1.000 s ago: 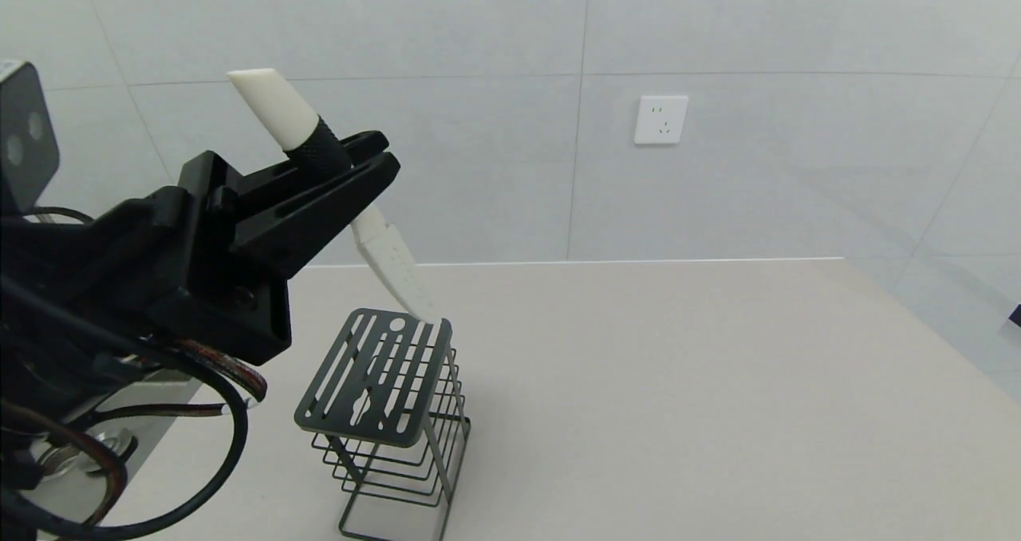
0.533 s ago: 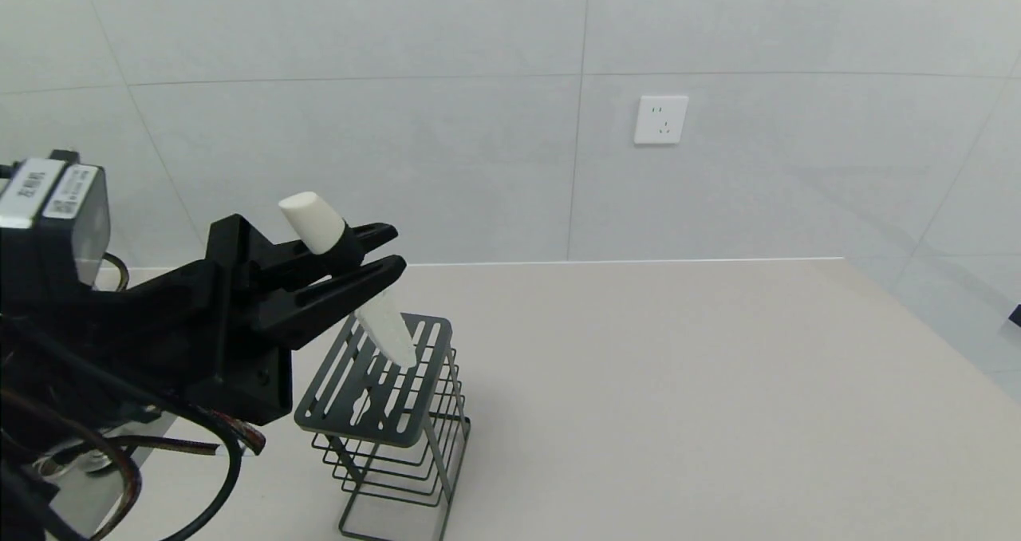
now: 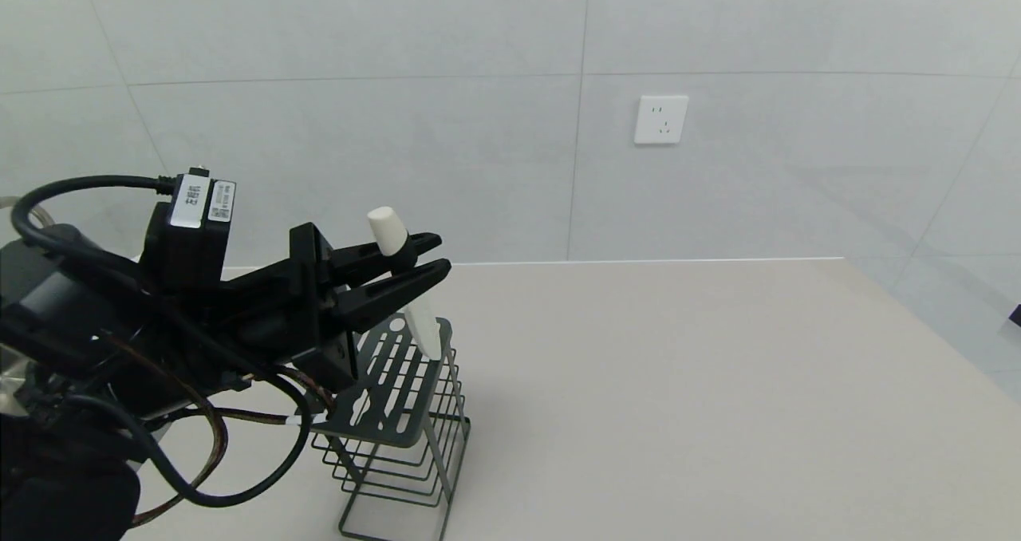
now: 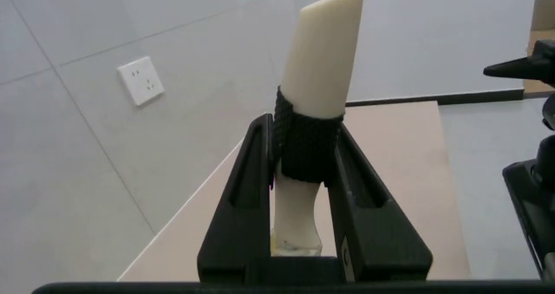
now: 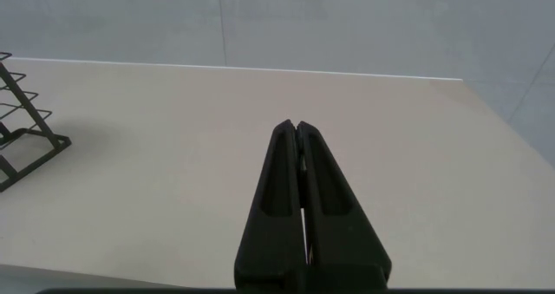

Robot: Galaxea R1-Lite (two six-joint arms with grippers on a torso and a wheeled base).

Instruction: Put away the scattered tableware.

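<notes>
The left gripper [image 3: 431,254] is clamped on a white knife [image 3: 423,323] above a black wire rack [image 3: 375,401] at the near-left of a beige countertop [image 3: 678,381]. Its fingers pinch the black textured band round the handle. The knife is held nearly upright, handle end up & blade pointing down, w/ the tip meeting the rack's slotted top plate near its far right corner; whether it sits in a slot can't be told. In the left wrist view the left gripper [image 4: 303,133] has the knife [image 4: 316,68] squeezed btwn both fingers. The right gripper [image 5: 297,133] hangs over bare countertop w/ its fingers pressed together on nothing, the rack [image 5: 35,142] well apart from it. A wall socket [image 3: 660,120] sits on the grey tiled wall behind.
</notes>
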